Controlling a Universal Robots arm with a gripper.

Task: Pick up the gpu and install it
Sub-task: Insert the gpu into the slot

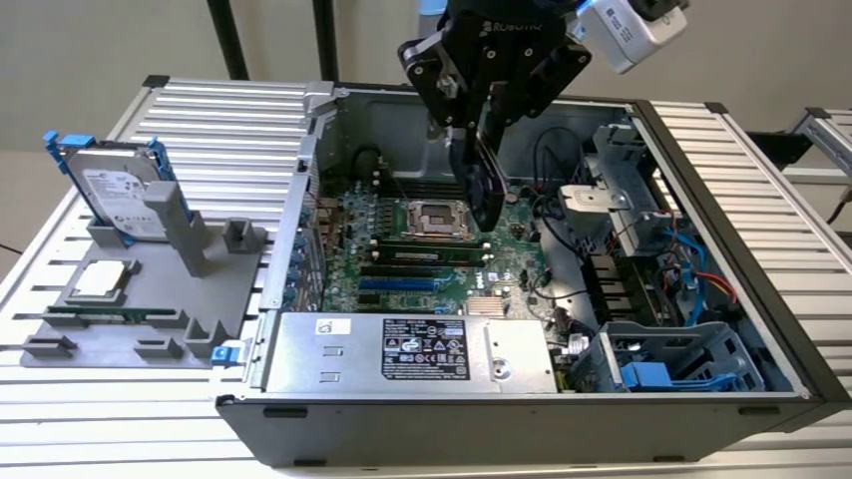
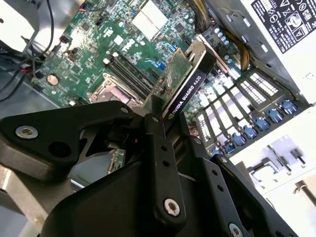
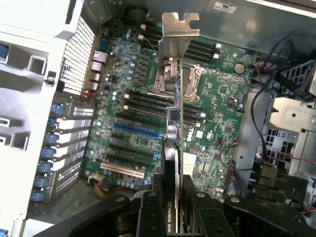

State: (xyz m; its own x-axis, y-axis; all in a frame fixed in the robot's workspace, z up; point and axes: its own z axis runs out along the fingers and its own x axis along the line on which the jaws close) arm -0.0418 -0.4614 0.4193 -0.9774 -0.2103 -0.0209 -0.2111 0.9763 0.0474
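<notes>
Exterior view: the one gripper (image 1: 477, 140) reaches down into the open case (image 1: 725, 190) with its jaws closed narrow on the gpu (image 1: 488, 190), the single card in the scene. The card hangs on edge below the gripper over the motherboard (image 1: 399, 264), close to the one square processor socket (image 1: 434, 218). In the first wrist view the two black fingers (image 3: 150, 217) clamp the gpu (image 3: 173, 123) from either face. It runs away from them edge-on to its one silver bracket (image 3: 174, 42), which sits at the far end. The card rests in no slot. One blue slot (image 3: 136, 131) lies bare just beside the card's line, with dark slots next to it. In the second wrist view the gripper (image 2: 165, 123) pinches the card's near end, and the gpu (image 2: 190, 76) shows its black cooler face and green board edge tilted over the motherboard (image 2: 94, 44). The room over the board is open. It is bounded by the case walls, by one silver power supply (image 1: 399, 349) along the near edge, and by loose cables (image 1: 560, 215) toward the exterior view's right. Outside the case, on the exterior view's left, one hard drive (image 1: 118, 195) stands upright in a grey fixture (image 1: 174, 299) on the slatted table (image 1: 213, 120), well apart from the gripper.
</notes>
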